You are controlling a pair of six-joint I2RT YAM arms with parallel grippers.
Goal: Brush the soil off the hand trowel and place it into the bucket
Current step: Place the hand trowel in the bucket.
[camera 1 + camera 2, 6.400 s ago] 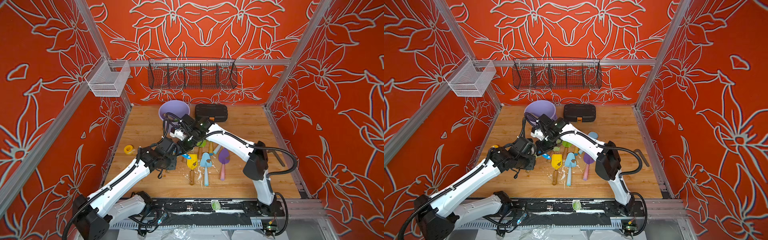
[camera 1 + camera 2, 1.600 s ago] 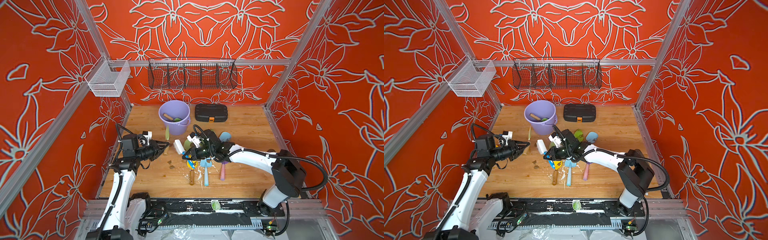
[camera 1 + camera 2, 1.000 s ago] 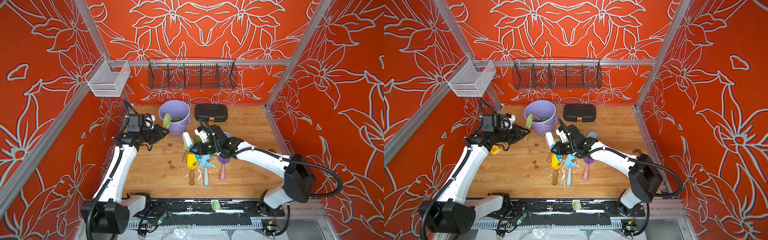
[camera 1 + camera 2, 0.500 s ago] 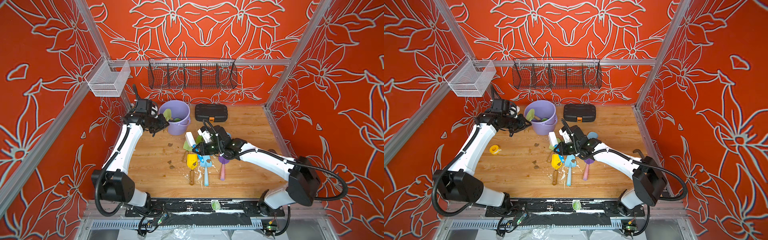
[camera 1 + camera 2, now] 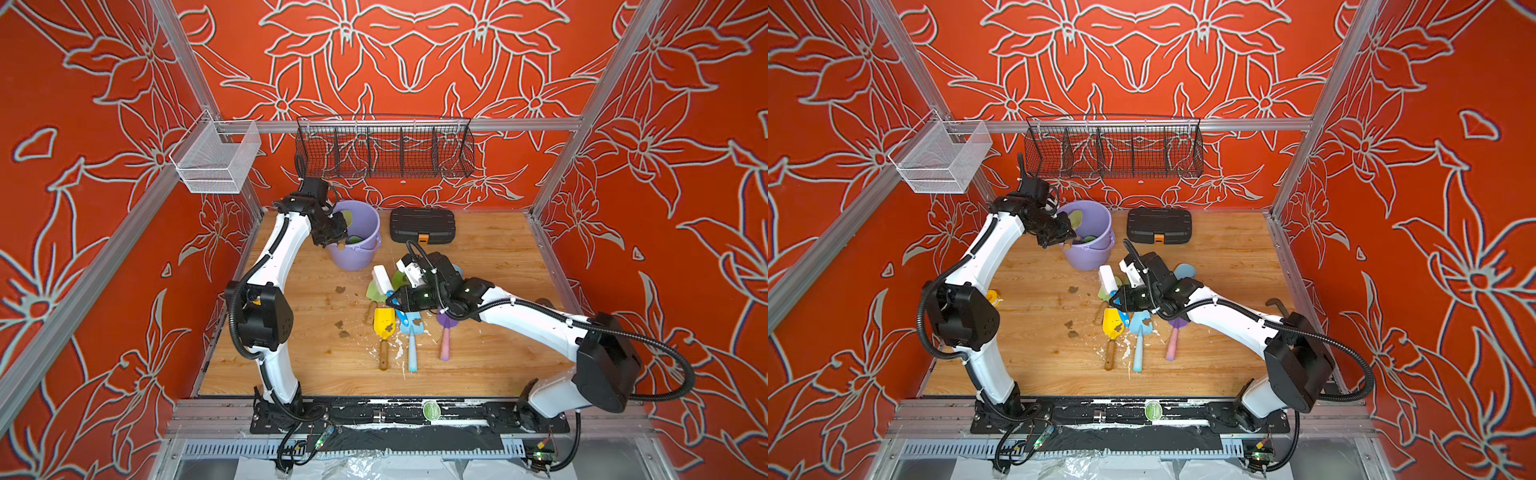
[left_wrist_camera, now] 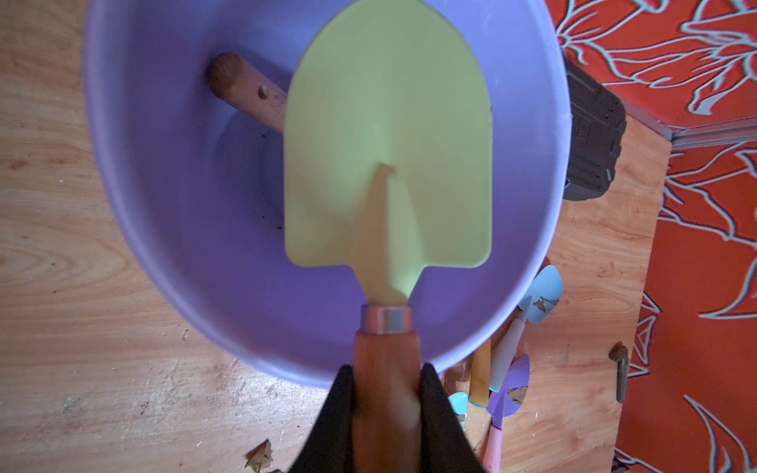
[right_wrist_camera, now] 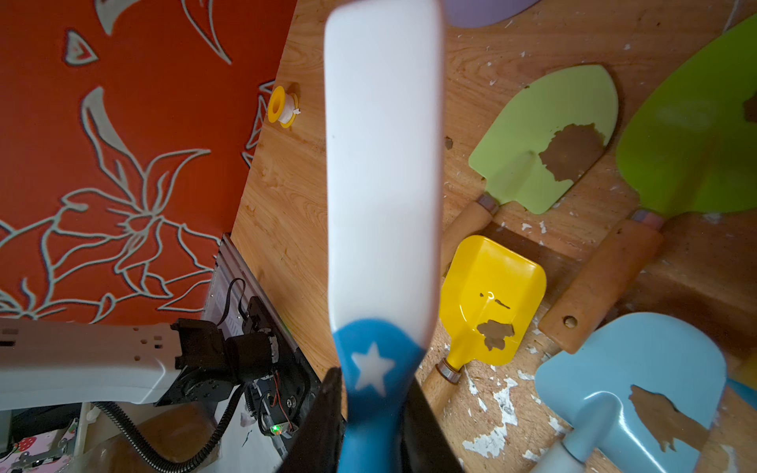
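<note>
My left gripper [image 6: 387, 368] is shut on the wooden handle of a pale green hand trowel [image 6: 387, 155]. Its blade hangs over the mouth of the lavender bucket [image 6: 184, 196] and shows no soil. Both top views show this blade [image 5: 345, 218] [image 5: 1075, 218] at the bucket's [image 5: 365, 253] left rim. Another trowel's wooden handle [image 6: 245, 92] lies inside the bucket. My right gripper [image 7: 372, 376] is shut on the blue handle of a white-headed brush [image 7: 383, 164], held over the trowels on the table. Soil [image 7: 573, 155] sticks to a green trowel lying there.
Yellow [image 5: 383, 324], light blue [image 5: 411, 328] and purple [image 5: 446, 328] trowels with soil patches lie mid-table among white flecks. Brown clumps [image 5: 340, 289] dot the wood. A black case [image 5: 422, 224] sits right of the bucket. A yellow spool [image 5: 992, 297] lies at the left edge.
My left arm has swung the green trowel from the table's left side back and up to the bucket's mouth. The right arm with the brush has moved a short way to the right.
</note>
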